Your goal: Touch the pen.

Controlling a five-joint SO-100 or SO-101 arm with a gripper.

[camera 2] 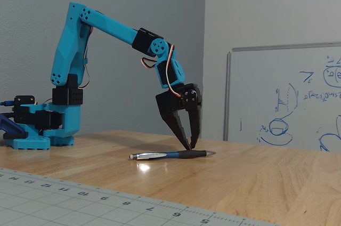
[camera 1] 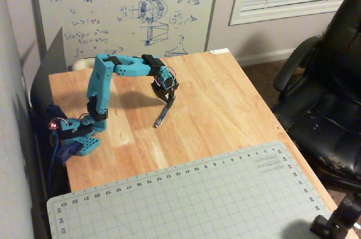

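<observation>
Indoors, wooden table [camera 2: 256, 178] (whiteboard [camera 2: 282, 98] behind), pen [camera 2: 173, 155]

A light wooden counter [camera 1: 225, 103] carries everything. The pen [camera 2: 173, 155] lies flat near its middle. The blue arm's base [camera 1: 79, 143] sits at the left edge in a fixed view. A grey gridded cutting mat [camera 1: 197, 199] covers the near edge and near right corner.

Soft, dim indoor light — both fixed views slightly blurry; a small glare spot on the table [camera 2: 143, 167] below the fingertips.
</observation>
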